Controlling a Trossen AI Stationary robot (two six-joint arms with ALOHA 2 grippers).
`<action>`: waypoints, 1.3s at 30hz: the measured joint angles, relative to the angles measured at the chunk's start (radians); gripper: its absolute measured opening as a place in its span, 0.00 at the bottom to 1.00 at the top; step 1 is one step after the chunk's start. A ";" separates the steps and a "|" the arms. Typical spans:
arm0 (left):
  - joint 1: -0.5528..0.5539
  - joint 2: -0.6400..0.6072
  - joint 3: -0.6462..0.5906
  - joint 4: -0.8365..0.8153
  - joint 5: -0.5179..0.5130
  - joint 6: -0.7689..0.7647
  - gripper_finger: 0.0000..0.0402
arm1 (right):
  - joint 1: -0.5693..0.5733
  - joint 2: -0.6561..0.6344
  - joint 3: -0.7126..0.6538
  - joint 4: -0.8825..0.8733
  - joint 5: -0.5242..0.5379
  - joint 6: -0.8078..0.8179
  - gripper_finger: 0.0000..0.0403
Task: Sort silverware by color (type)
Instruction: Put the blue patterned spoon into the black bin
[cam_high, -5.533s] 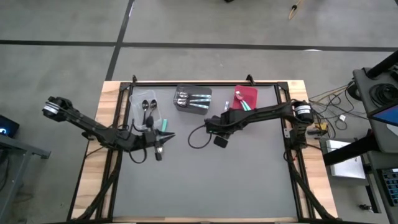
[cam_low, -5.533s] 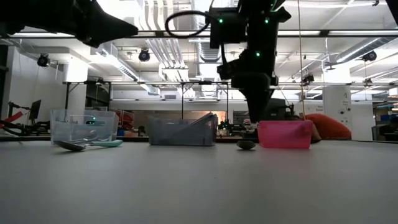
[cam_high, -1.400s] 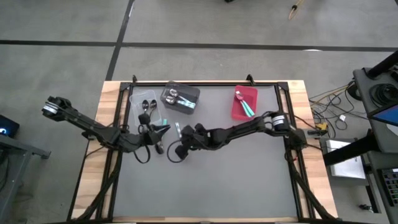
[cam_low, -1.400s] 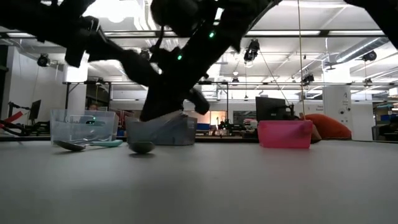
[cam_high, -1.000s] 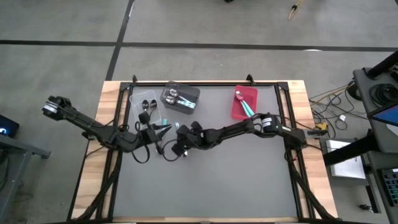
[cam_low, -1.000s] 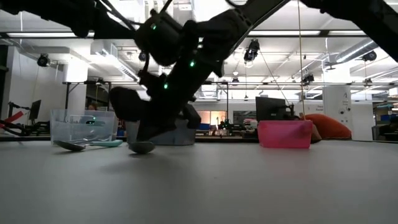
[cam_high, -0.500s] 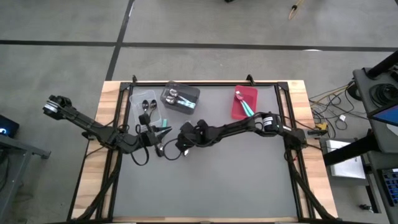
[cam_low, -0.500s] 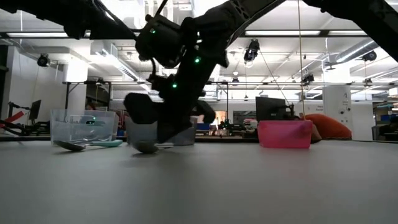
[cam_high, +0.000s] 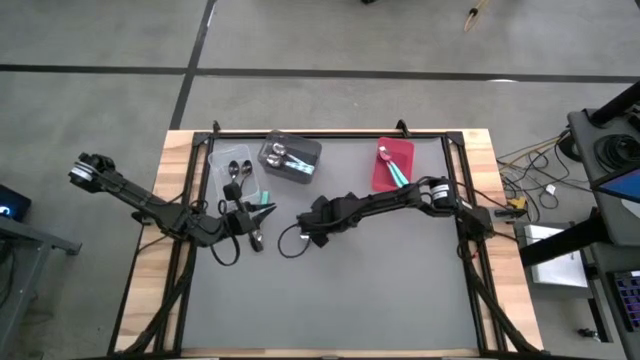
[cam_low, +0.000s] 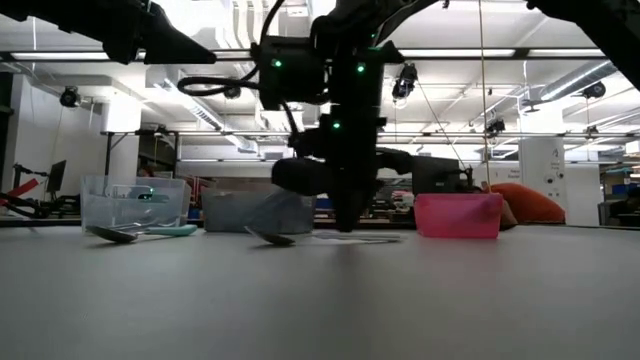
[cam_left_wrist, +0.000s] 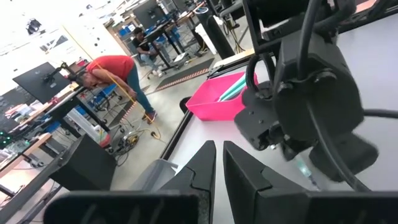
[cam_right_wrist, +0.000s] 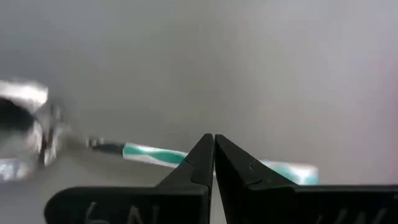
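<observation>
While closed, right pincer over teal-handled spoon

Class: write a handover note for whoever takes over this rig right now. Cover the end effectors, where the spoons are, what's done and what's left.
Left end effector: shut, empty, beside the clear plastic bin.
Right end effector: shut, tips at the striped teal handle of a silver-bowled spoon mid-table; grip uncertain.
Done: black spoons in the clear bin, silver spoons in the dark grey bin, teal-handled spoons in the red bin.
Left: that spoon, plus a loose spoon by the clear bin.
</observation>
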 joint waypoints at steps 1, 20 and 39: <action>0.000 0.000 0.000 0.000 0.000 0.000 0.03 | 0.001 -0.003 0.000 -0.021 -0.050 0.002 0.02; 0.000 0.000 0.000 0.000 0.000 0.000 0.03 | 0.036 -0.124 -0.003 -0.028 -0.220 0.017 0.02; -0.131 -0.105 0.092 -0.029 -0.002 0.088 0.03 | 0.059 -0.155 -0.001 0.181 -0.368 0.216 0.44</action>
